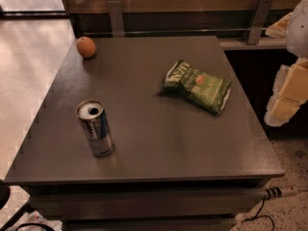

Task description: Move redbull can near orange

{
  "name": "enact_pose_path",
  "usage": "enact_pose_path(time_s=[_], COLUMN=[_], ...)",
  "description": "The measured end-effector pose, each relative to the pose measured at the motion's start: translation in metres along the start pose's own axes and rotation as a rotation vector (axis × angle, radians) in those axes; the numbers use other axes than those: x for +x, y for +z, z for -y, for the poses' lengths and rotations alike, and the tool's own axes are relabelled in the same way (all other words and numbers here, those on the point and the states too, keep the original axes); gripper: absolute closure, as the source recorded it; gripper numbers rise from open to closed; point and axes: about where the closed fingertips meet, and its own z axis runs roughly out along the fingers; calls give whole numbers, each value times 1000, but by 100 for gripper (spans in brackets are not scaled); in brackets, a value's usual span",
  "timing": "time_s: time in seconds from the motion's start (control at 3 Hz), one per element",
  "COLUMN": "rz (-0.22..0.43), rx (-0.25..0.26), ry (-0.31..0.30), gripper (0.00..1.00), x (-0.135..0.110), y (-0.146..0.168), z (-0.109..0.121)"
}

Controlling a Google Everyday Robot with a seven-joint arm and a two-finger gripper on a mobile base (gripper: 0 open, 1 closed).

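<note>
The redbull can [96,127] stands upright on the front left of the dark grey table [159,143], its silver top with the pull-tab hole facing up. The orange [85,47] sits at the table's far left corner, well behind the can. My gripper [288,94] shows as white and pale yellow parts at the right edge of the view, beyond the table's right side, far from both the can and the orange. It holds nothing that I can see.
A green crinkled chip bag [197,85] lies right of the table's centre. A wooden wall with a rail and metal brackets [115,16] runs behind the table. A cable [269,196] hangs at the front right corner. Light floor lies to the left.
</note>
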Motion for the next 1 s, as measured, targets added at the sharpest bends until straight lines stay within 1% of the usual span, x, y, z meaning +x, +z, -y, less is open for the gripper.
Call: enact_pose_path(time_s=[0.33, 0.67, 1.0], rz=[0, 35, 143], rx=[0, -2, -8], ry=[0, 2, 0], gripper=[0, 0, 0], x=[0, -3, -8], y=[0, 0, 7], z=[0, 0, -8])
